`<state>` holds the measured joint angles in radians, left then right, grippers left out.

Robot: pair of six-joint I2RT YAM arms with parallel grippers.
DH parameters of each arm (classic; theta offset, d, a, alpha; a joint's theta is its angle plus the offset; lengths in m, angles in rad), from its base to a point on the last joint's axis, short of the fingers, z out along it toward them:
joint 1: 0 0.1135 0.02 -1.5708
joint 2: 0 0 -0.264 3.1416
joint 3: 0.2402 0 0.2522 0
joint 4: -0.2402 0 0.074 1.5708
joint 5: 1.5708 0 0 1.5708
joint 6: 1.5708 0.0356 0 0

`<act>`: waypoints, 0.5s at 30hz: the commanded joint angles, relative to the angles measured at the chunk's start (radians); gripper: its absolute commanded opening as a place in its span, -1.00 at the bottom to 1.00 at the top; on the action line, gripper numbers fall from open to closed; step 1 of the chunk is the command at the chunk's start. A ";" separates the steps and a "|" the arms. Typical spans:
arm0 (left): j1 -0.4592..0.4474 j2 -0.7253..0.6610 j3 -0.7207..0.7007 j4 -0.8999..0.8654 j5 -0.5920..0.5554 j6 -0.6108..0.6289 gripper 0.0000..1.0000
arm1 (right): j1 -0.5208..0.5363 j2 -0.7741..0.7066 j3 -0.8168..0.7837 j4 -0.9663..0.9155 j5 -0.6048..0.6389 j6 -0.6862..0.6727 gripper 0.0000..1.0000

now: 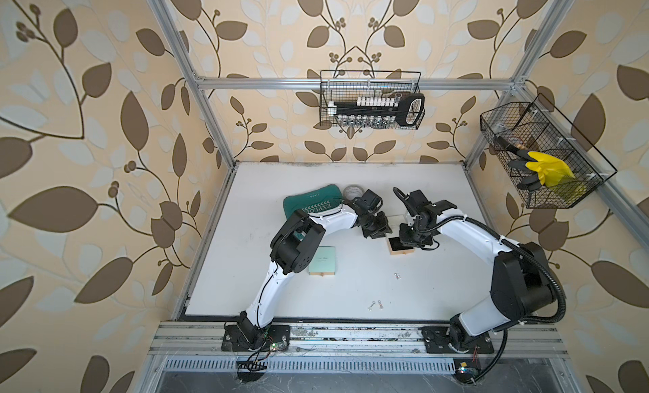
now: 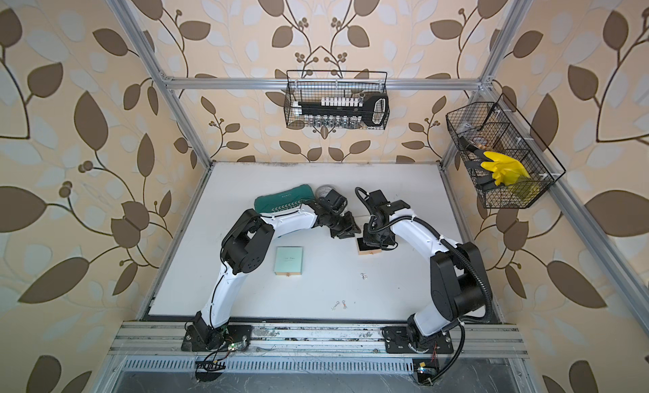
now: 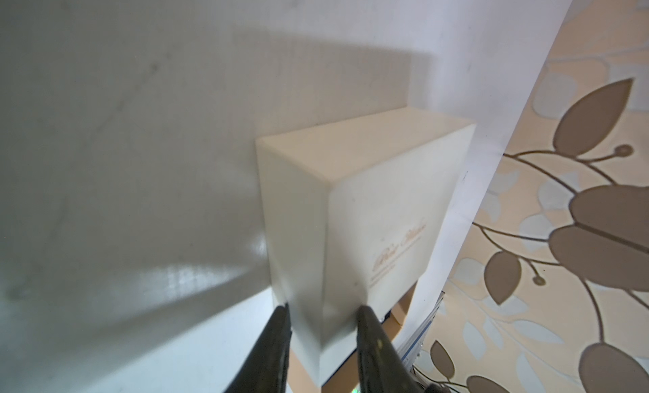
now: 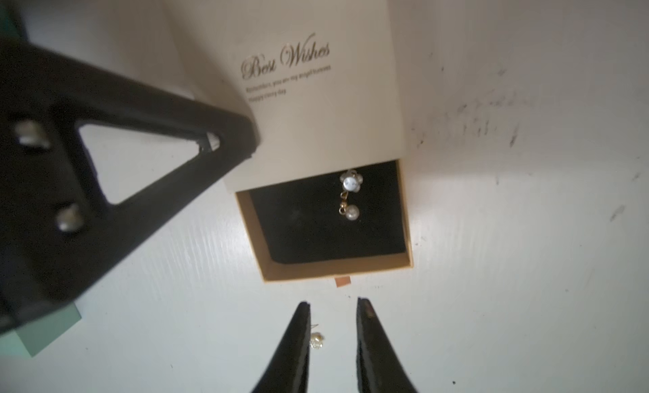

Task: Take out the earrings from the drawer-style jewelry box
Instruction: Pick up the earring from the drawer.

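Your white table (image 1: 439, 286) is glossy and scuffed, walled by leaf-print paper (image 1: 105, 163). The left gripper (image 3: 323, 308) pinches a corner of the smooth cream box (image 4: 316, 110). Its tan card drawer (image 4: 337, 268) stands pulled out and has a black velvety lining. One pearl-drop earring (image 4: 349, 194) lies in the drawer. Another (image 4: 316, 340), half hidden, lies on the table beside a finger (image 4: 298, 338) of the right gripper (image 4: 333, 303), whose jaws are spread and empty. Two earring pairs (image 1: 397, 276) (image 1: 375, 305) glint toward the arms' bases, too small to make out.

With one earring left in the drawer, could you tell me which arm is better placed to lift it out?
Right: the right claw, open, faces the pulled-out drawer and the earring inside; the left claw is clamped on the cream box.
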<state>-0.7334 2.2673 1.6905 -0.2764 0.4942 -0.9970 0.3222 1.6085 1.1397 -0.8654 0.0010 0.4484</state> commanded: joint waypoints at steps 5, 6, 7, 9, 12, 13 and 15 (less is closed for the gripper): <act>-0.011 -0.009 -0.015 -0.062 -0.014 0.013 -0.34 | -0.024 0.125 0.103 -0.029 0.028 -0.078 -0.54; -0.011 -0.007 -0.014 -0.062 -0.014 0.012 -0.34 | -0.027 0.137 0.111 -0.028 0.028 -0.077 -0.54; -0.011 -0.007 -0.013 -0.063 -0.014 0.012 -0.34 | -0.031 0.147 0.120 -0.030 0.026 -0.077 -0.54; -0.011 -0.005 -0.011 -0.061 -0.014 0.012 -0.34 | -0.034 0.165 0.130 -0.032 0.016 -0.073 -0.55; -0.012 -0.002 -0.008 -0.064 -0.016 0.012 -0.34 | -0.035 0.173 0.119 -0.027 0.008 -0.068 -0.55; -0.012 -0.001 -0.006 -0.063 -0.016 0.011 -0.34 | -0.034 0.173 0.114 -0.023 0.005 -0.067 -0.55; -0.011 0.001 -0.006 -0.064 -0.015 0.011 -0.34 | -0.034 0.177 0.105 -0.017 0.002 -0.067 -0.55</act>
<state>-0.7334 2.2673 1.6905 -0.2764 0.4942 -0.9970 0.2893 1.7702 1.2419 -0.8711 0.0113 0.3916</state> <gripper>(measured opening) 0.331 0.226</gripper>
